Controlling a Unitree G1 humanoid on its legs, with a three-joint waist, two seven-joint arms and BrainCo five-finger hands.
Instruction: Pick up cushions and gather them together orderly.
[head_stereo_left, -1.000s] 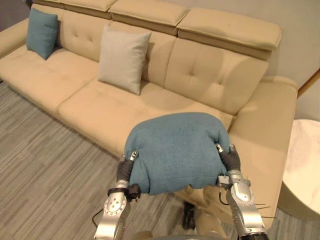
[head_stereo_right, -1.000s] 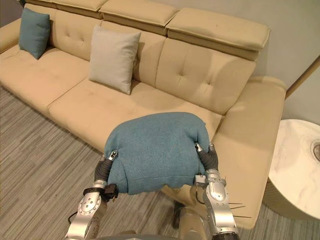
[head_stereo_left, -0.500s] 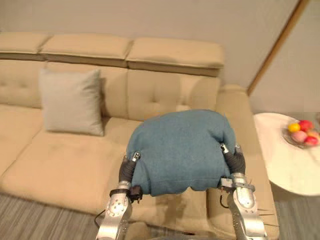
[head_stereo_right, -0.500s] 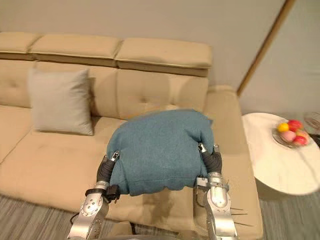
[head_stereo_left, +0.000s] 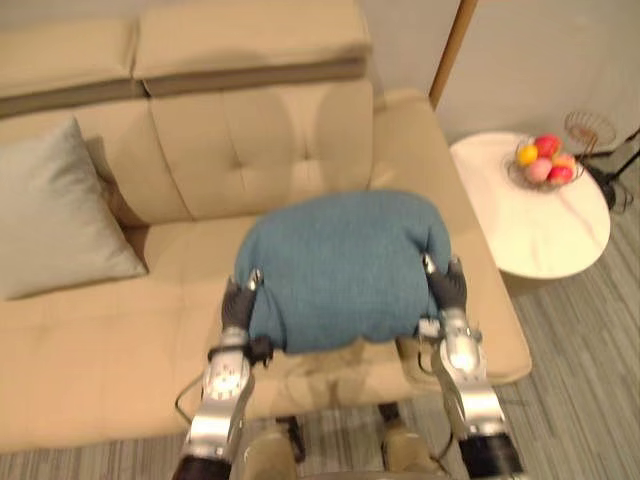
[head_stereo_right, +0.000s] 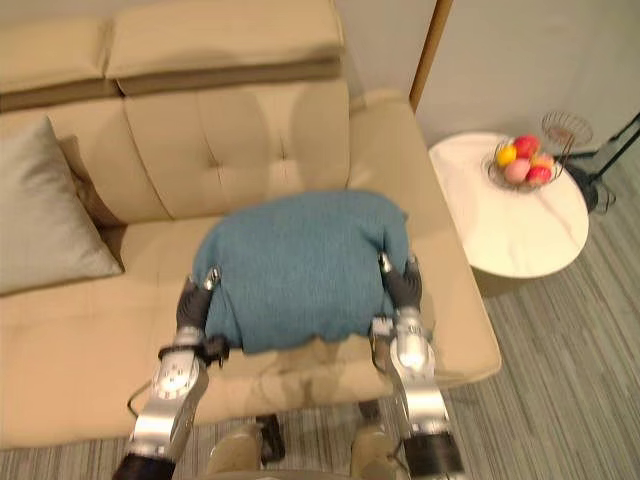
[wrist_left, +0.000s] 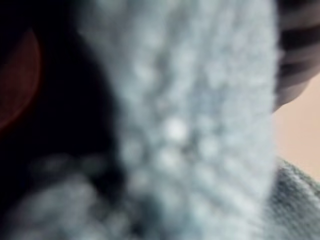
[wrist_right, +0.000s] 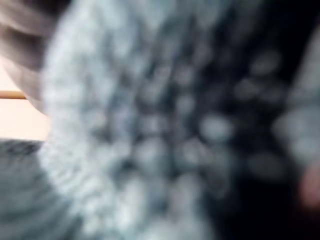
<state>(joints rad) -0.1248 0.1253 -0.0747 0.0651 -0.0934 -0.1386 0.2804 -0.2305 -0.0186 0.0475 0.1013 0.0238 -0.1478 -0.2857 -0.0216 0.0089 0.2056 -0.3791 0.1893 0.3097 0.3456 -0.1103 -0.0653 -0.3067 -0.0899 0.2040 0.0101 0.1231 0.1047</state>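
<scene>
Well left of our left hand (head_stereo_left: 238, 300) leans the pale grey square fabric cushion (head_stereo_left: 50, 215), and between that hand and our right hand (head_stereo_left: 447, 285) we squeeze the plump teal woven cushion (head_stereo_left: 340, 265) over the beige tufted sofa (head_stereo_left: 250, 130), both hands sunk in fabric so we cannot tell their grip, and uneven pressure could let it slip out.

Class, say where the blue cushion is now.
Centre of the left eye view: the blue cushion is held up between the left hand and the right hand, over the right end of the sofa.
</scene>
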